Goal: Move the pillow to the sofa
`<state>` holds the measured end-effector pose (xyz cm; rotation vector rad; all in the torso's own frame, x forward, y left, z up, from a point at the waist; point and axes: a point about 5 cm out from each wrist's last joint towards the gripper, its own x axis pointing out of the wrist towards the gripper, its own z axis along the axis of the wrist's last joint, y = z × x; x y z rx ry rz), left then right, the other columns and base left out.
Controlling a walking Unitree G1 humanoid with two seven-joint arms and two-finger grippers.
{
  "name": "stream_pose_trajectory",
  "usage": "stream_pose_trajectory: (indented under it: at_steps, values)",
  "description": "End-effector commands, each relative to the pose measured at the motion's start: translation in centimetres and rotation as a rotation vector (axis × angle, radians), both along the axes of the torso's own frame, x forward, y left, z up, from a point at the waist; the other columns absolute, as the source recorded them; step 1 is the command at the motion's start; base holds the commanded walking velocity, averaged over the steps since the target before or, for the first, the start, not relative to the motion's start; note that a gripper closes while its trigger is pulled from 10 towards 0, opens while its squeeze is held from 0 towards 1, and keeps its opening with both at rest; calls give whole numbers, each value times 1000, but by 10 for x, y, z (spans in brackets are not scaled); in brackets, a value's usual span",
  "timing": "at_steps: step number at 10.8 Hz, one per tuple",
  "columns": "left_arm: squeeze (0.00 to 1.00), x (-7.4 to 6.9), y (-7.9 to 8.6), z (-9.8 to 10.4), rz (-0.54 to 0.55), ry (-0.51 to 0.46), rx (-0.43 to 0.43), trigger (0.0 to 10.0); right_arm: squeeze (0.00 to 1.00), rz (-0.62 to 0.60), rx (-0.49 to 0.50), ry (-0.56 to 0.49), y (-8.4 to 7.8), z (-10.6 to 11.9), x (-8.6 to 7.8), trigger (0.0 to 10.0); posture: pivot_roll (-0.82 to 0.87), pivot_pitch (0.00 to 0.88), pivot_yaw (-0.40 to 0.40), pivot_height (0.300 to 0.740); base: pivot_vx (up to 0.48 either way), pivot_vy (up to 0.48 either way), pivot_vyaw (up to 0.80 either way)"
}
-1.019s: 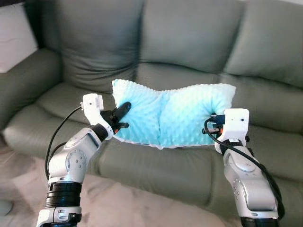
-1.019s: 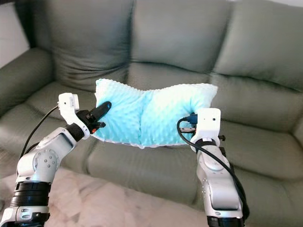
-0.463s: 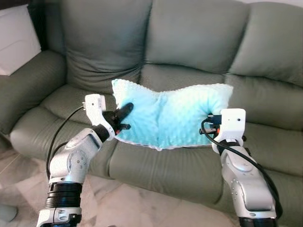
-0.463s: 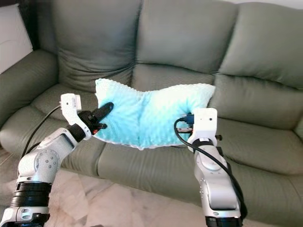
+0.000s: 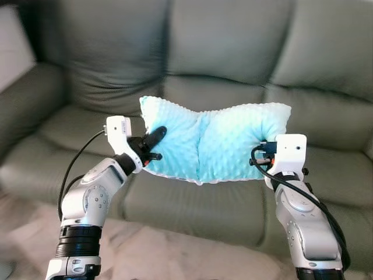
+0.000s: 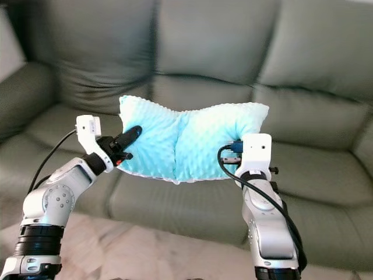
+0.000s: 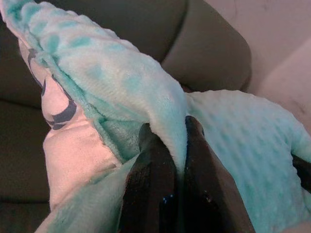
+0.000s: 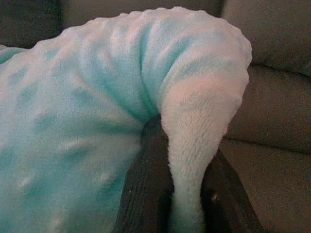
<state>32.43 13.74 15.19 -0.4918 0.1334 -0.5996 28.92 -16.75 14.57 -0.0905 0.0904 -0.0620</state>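
Pillow held up between both hands, over the grey sofa seat.
I see my left hand pinching one edge, my right hand clamped on the opposite corner.

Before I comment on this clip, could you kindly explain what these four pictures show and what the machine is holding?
This is a humanoid robot with two silver arms. The two wide pictures come from cameras in its head, looking down at a grey-green sofa. The two close-ups come from cameras on its wrists. The left gripper and the right gripper each pinch a fold at one end of a fluffy turquoise pillow, holding it up in front of the sofa's seat cushions. The pillow's underside is white with a dark print.
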Motion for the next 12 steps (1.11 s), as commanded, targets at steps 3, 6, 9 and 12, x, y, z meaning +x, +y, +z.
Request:
stream_pose_trajectory:
  at_steps: [3,6,9,12]
  values:
    - [0,-1,-4,6,-25,-32,0,10000,0,-16,-6,2,-3,1,-1,10000,-134,83,-56,740,0,0,-788]
    - [0,0,-1,1,-3,-23,14,10000,0,-11,-10,8,-3,0,-1,10000,-134,84,-60,740,0,0,-788]
    - [0,-2,3,-4,12,-18,18,10000,0,4,-6,7,0,-1,-2,10000,-131,82,-59,740,0,0,-263]
    - [0,-1,4,1,2,-42,13,10000,0,8,-1,3,1,0,-1,10000,-130,81,-55,740,188,0,0]
